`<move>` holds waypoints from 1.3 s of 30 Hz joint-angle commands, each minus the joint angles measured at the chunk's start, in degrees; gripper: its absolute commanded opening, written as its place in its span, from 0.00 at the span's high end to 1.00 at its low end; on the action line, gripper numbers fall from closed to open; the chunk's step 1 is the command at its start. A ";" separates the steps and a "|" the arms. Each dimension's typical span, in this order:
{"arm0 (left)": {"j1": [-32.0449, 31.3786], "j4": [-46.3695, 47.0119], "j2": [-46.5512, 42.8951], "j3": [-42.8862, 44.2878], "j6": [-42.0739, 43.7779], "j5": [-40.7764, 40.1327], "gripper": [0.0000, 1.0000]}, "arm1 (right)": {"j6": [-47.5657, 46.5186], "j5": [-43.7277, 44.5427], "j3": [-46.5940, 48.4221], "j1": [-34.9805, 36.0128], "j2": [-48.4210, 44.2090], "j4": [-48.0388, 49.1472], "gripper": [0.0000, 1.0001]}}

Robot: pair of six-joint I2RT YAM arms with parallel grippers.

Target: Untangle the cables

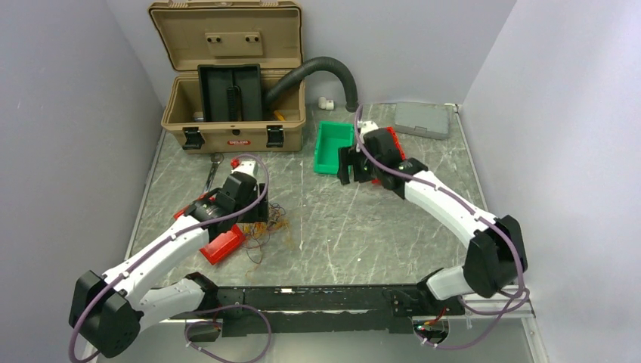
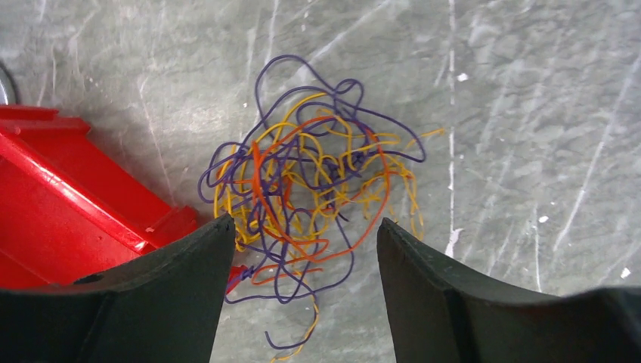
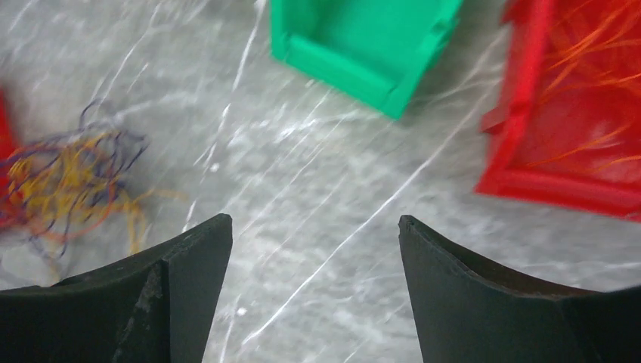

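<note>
The cables [image 2: 310, 181] are a tangled bundle of hair-thin purple, yellow and orange wires lying on the grey marbled table. They show in the top view [image 1: 274, 221] just right of my left gripper and blurred at the left of the right wrist view [image 3: 72, 178]. My left gripper [image 2: 302, 234] is open and empty, its jaws hovering well above the bundle without holding it. My right gripper [image 3: 314, 227] is open and empty above bare table, far right of the bundle, in front of the green bin.
A red bin [image 2: 68, 197] lies beside the bundle's left. A green bin [image 1: 333, 147] and a second red bin [image 3: 582, 113] holding orange strands sit mid-table. An open tan toolbox [image 1: 230, 83], a black hose [image 1: 317, 72] and a grey case [image 1: 422, 119] stand at the back.
</note>
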 commanded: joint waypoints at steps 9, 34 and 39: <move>3.25 4.70 3.27 -3.32 -2.75 3.10 0.33 | 15.24 -12.04 -15.49 14.95 0.51 26.34 0.20; 4.81 8.27 3.01 -6.43 -2.62 2.98 0.47 | 22.60 1.20 -7.93 30.90 22.34 31.69 0.50; 5.14 9.33 3.10 -7.02 -2.88 4.27 0.50 | 24.47 2.97 -9.15 31.33 23.88 33.81 0.65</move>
